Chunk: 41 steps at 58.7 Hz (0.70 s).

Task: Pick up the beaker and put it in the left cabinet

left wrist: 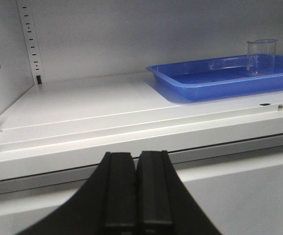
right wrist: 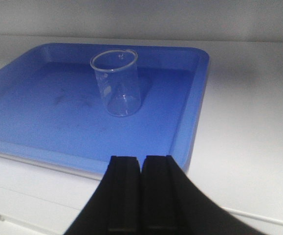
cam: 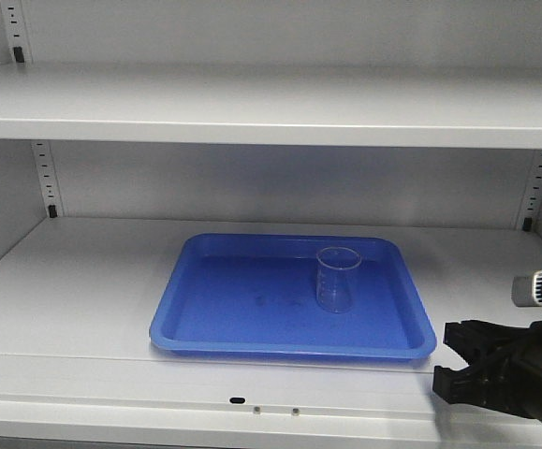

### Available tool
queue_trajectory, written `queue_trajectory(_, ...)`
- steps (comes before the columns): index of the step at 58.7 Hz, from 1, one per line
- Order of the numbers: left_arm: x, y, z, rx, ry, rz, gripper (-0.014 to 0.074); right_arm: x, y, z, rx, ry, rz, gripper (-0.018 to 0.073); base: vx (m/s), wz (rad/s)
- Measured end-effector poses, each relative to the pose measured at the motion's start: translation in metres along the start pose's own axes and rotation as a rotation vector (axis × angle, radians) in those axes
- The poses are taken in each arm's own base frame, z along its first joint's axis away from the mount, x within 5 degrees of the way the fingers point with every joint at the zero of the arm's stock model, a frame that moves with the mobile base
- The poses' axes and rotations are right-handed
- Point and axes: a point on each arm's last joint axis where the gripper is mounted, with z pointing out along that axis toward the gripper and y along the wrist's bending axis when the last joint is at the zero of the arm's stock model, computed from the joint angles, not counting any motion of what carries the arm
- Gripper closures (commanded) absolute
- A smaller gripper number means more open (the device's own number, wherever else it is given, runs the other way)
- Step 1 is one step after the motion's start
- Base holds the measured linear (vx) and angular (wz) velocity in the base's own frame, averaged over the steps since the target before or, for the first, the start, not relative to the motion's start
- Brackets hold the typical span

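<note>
Beaker (cam: 336, 279) first: it stands upright and empty on a blue tray (cam: 252, 318), toward the tray's right half, and the tray lies on the middle shelf (cam: 74, 281) of the cabinet (cam: 252, 178); nothing touches the glass.

Going from the left: the slotted upright (cam: 44, 178) runs up the back left corner; the bare stretch of shelf lies before it; the left gripper (left wrist: 136, 196) hangs outside and below the shelf's front edge, its jaws pressed together with nothing between them, well apart from the tray, which sits off to its right.

Next comes the tray with the beaker, its pour spout at the rim showing best in the right wrist view; whether a little liquid clings inside I cannot tell, though it looks dry.

Farthest right, the right gripper (right wrist: 141, 196) sits near the tray's front right corner, at the shelf's front edge; its jaws are closed on nothing, pointing toward the beaker but apart from it.

As a judgement: if this is the left cabinet, the placing looks done, with the glass released and standing steady; what may be left is only drawing the right arm clear of the shelf without brushing the tray.
</note>
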Motion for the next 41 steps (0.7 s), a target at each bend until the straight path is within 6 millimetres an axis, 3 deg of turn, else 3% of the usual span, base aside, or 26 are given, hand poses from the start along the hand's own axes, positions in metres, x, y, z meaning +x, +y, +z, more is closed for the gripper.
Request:
queue_trajectory(10, 0.000, 0.000, 0.000, 0.000, 0.000, 0.000, 0.0596, -0.003, -0.003, -0.008, 0.031, -0.009, 0.108, 0.0568, 0.00, 0.00)
queue_trajectory(30, 0.000, 0.000, 0.000, 0.000, 0.000, 0.000, 0.0596, -0.017, -0.026, -0.080, 0.205, -0.049, 0.085, 0.0568, 0.00, 0.00)
queue_trajectory(36, 0.000, 0.000, 0.000, 0.000, 0.000, 0.000, 0.0596, -0.005, -0.031, -0.098, 0.250, -0.100, 0.075, 0.0568, 0.00, 0.00)
queue_trajectory(41, 0.000, 0.000, 0.000, 0.000, 0.000, 0.000, 0.0596, 0.018, -0.032, -0.109, 0.274, -0.147, 0.071, 0.0568, 0.00, 0.00)
